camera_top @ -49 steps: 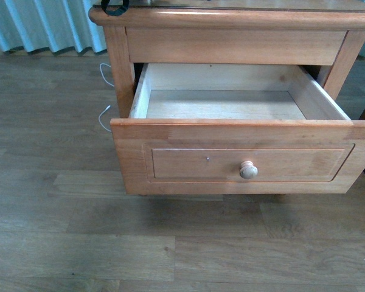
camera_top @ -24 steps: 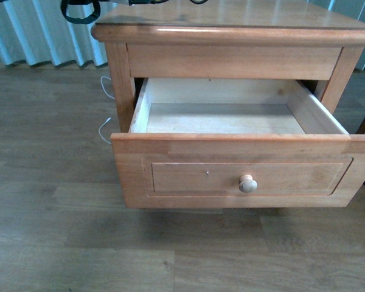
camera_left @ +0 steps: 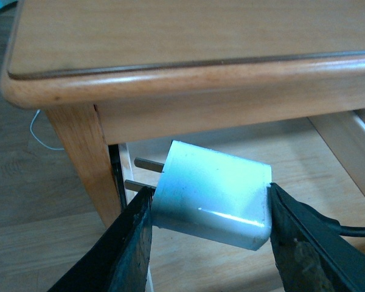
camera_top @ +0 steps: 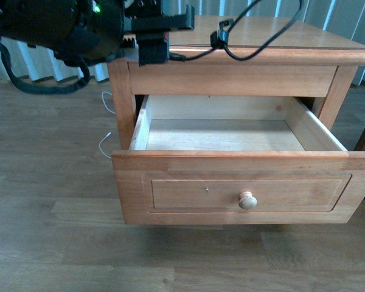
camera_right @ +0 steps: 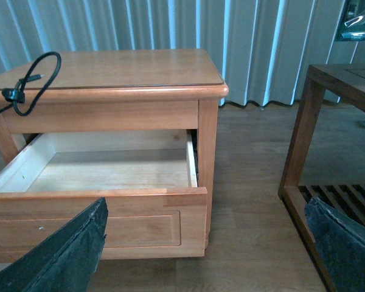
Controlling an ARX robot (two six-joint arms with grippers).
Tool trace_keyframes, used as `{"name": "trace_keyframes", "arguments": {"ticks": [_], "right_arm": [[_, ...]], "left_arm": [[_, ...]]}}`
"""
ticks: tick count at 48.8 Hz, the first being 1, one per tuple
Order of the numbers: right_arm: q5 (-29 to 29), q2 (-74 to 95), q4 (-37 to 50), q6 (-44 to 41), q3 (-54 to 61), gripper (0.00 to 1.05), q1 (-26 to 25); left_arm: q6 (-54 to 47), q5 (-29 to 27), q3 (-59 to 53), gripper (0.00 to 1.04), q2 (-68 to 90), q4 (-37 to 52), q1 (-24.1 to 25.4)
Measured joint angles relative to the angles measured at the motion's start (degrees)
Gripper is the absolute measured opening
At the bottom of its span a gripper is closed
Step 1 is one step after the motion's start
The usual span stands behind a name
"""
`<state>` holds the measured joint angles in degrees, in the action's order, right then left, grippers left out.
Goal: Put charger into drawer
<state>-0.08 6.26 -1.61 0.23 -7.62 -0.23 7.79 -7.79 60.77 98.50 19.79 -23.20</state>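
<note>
The drawer [camera_top: 243, 193] stands pulled open from the honey-coloured nightstand, its pale inside bare; it also shows in the right wrist view [camera_right: 97, 222]. My left gripper [camera_left: 210, 243] is shut on the charger [camera_left: 213, 193], a white block with two prongs, held just off the nightstand's front left corner, above the drawer's left side. In the front view the left gripper [camera_top: 152, 42] is at the top left, and the charger's black looped cable [camera_top: 243, 36] trails over the nightstand top. The cable also shows in the right wrist view [camera_right: 30, 82]. My right gripper [camera_right: 210, 255] is open, empty, well off from the drawer.
A thin white cable [camera_top: 104, 121] lies on the wood floor left of the nightstand. A dark wooden table with a slatted shelf [camera_right: 328, 121] stands to the right. Pale curtains [camera_right: 249, 42] hang behind. The shorter front [camera_top: 231, 79] above is a plain rail.
My left arm has come into the front view at the top left, carrying the charger with its cable over the nightstand top. The view has tilted up, so the nightstand sits lower in frame.
</note>
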Motion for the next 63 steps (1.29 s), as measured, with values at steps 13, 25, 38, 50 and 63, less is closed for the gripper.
{"name": "trace_keyframes", "arguments": {"ticks": [13,25,38,50,63], "right_arm": [[0.0,0.0,0.0,0.0,0.0,0.97,0.0],[0.0,0.0,0.0,0.0,0.0,0.97,0.0],[0.0,0.0,0.0,0.0,0.0,0.97,0.0],[0.0,0.0,0.0,0.0,0.0,0.97,0.0],[0.0,0.0,0.0,0.0,0.0,0.97,0.0]], "left_arm": [[1.8,-1.0,3.7,0.5,9.2,0.3,-1.3],[3.3,-1.4,10.8,0.49,20.2,-1.4,-2.9],[2.6,-2.8,14.4,0.68,23.7,-1.7,-4.0],[1.8,-6.8,10.6,0.99,18.3,0.1,-2.1],[1.6,-9.1,1.5,0.99,1.5,2.6,4.1]]}}
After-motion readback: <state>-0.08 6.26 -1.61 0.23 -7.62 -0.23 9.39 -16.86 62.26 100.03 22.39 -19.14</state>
